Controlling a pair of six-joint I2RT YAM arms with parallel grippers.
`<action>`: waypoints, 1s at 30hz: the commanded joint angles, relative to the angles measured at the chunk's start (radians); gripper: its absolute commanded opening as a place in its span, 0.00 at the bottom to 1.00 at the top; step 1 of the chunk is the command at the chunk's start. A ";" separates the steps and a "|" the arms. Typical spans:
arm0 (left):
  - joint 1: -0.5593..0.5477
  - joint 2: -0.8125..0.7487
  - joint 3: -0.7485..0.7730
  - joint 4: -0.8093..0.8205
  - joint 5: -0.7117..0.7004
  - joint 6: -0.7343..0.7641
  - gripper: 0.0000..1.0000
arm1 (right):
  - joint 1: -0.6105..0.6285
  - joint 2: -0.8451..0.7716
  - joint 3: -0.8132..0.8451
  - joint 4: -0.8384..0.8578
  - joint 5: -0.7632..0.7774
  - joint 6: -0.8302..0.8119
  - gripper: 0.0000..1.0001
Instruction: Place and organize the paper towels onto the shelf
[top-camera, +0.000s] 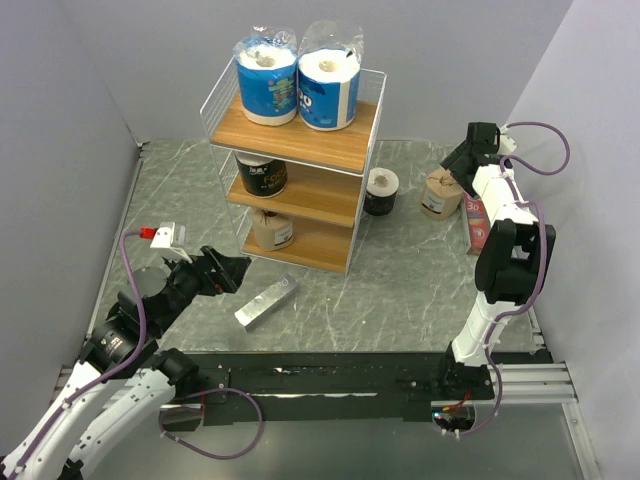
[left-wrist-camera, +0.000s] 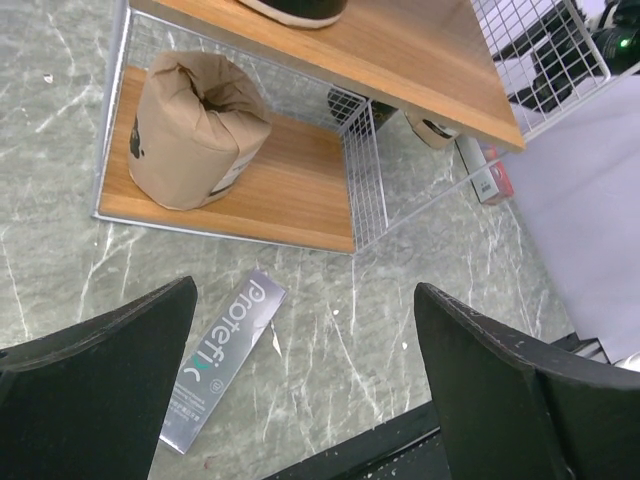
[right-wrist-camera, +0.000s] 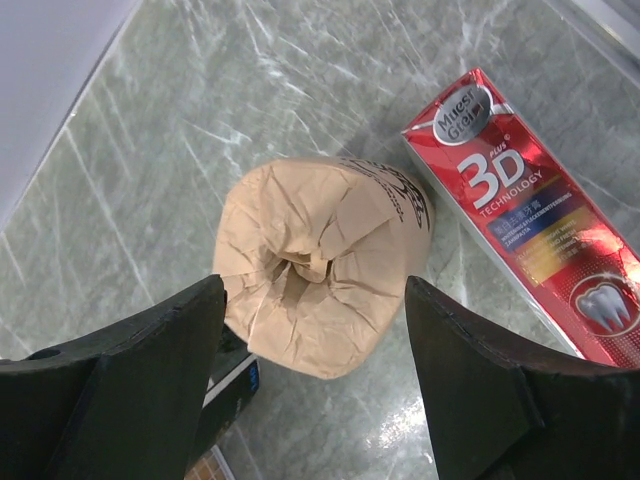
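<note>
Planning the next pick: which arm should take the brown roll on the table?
Right. The right fingers, open, hang directly over the brown roll; the left fingers are empty, in front of the shelf.

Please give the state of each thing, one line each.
left tool: open, empty.
right tool: open.
left blue roll: upright, top board.
right blue roll: upright, top board.
shelved black roll: middle board.
shelved brown roll: upright, bottom board.
table black roll: upright, unshelved.
table brown roll: upright, under right tool.
silver bar: flat.
red box: flat.
</note>
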 joint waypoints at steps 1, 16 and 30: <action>0.003 -0.013 -0.002 0.013 -0.019 0.013 0.96 | -0.009 0.022 0.038 -0.012 0.039 0.029 0.79; 0.004 -0.012 0.000 0.011 -0.032 0.013 0.97 | -0.009 0.085 0.019 -0.026 0.064 0.041 0.77; 0.005 -0.012 0.000 0.010 -0.041 0.011 0.96 | -0.006 0.074 -0.016 0.003 0.028 0.010 0.50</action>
